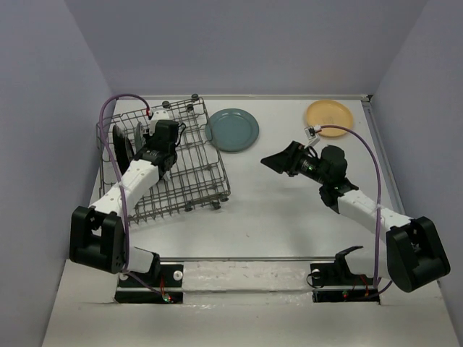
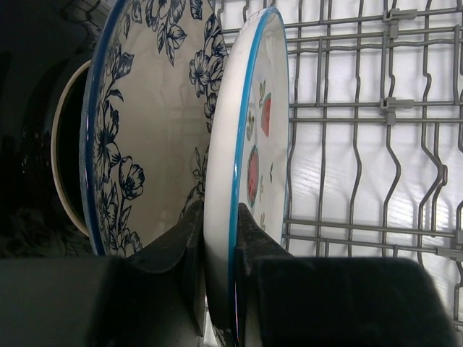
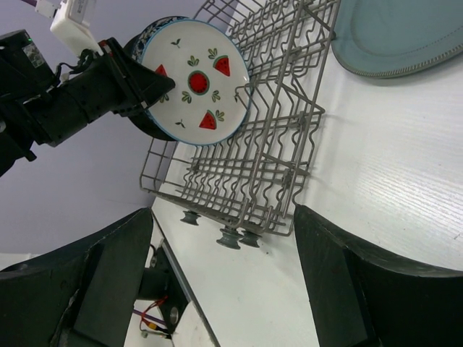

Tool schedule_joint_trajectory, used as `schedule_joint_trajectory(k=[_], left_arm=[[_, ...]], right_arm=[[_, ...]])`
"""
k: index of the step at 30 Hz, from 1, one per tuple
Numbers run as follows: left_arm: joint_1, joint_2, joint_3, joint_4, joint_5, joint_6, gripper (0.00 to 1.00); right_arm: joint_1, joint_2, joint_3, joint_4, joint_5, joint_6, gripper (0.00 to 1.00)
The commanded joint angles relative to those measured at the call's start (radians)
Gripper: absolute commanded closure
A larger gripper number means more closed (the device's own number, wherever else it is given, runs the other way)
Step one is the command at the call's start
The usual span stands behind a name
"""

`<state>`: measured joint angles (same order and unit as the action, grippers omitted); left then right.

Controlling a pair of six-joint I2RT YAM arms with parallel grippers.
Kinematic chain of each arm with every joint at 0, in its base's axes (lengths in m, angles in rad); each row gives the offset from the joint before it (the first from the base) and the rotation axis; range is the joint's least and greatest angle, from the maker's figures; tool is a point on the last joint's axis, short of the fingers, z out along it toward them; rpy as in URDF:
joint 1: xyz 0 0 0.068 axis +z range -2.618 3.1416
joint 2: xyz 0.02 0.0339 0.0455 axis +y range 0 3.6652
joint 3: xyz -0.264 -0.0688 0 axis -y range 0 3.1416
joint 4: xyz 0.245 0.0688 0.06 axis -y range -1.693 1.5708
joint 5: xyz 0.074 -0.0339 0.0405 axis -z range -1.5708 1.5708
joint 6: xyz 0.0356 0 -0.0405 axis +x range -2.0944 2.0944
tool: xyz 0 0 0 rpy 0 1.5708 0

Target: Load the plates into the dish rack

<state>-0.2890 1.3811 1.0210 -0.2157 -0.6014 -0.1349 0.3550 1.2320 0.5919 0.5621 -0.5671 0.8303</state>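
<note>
Loading seems past halfway: left end effector (image 2: 221, 246) clamps the watermelon plate (image 2: 253, 137) in the dish rack (image 1: 192, 159), right end effector (image 3: 223, 217) gapes empty, teal plate (image 1: 232, 129) and yellow plate (image 1: 329, 114) wait.

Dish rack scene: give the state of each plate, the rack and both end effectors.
dish rack: holds three upright plates
left end effector: shut on watermelon plate
right end effector: open, empty
watermelon plate: upright in rack, rim gripped
floral plate: upright in rack
black-rimmed plate: upright in rack
teal plate: flat on table beside rack
yellow-orange plate: flat on table
</note>
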Motion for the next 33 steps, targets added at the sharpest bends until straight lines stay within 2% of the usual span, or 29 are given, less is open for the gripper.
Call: schedule_joint_trajectory(k=[1, 3, 6, 8, 9, 13, 16, 24, 30, 33], left_arm=[[-0.001, -0.014, 0.039, 0.090, -0.052, -0.017, 0.75], [0.001, -0.017, 0.040, 0.087, -0.049, -0.020, 0.69], [0.001, -0.024, 0.042, 0.076, -0.055, -0.023, 0.50], [0.001, -0.028, 0.044, 0.070, -0.063, -0.023, 0.41], [0.001, -0.033, 0.044, 0.067, -0.064, -0.025, 0.32], [-0.001, -0.051, 0.045, 0.065, -0.045, -0.029, 0.17], [0.001, -0.079, 0.044, 0.067, -0.031, -0.032, 0.11], [-0.002, -0.215, 0.030, 0.090, 0.077, -0.054, 0.07], [-0.002, -0.321, 0.024, 0.124, 0.245, -0.068, 0.04], [-0.002, -0.384, 0.019, 0.163, 0.392, -0.075, 0.03]], right_arm=[[0.001, 0.014, 0.005, 0.027, 0.018, -0.026, 0.16], [0.001, 0.017, 0.005, 0.025, 0.018, -0.028, 0.16], [0.001, 0.018, 0.006, 0.018, 0.021, -0.034, 0.16], [0.001, 0.018, 0.008, 0.015, 0.024, -0.036, 0.16], [0.001, 0.018, 0.009, 0.013, 0.026, -0.039, 0.16], [0.001, 0.023, 0.011, 0.005, 0.033, -0.045, 0.16], [0.001, 0.029, 0.014, -0.011, 0.048, -0.056, 0.17], [0.001, 0.067, 0.036, -0.071, 0.124, -0.102, 0.20], [0.001, 0.119, 0.069, -0.128, 0.206, -0.146, 0.21], [0.001, 0.159, 0.086, -0.168, 0.278, -0.161, 0.24]])
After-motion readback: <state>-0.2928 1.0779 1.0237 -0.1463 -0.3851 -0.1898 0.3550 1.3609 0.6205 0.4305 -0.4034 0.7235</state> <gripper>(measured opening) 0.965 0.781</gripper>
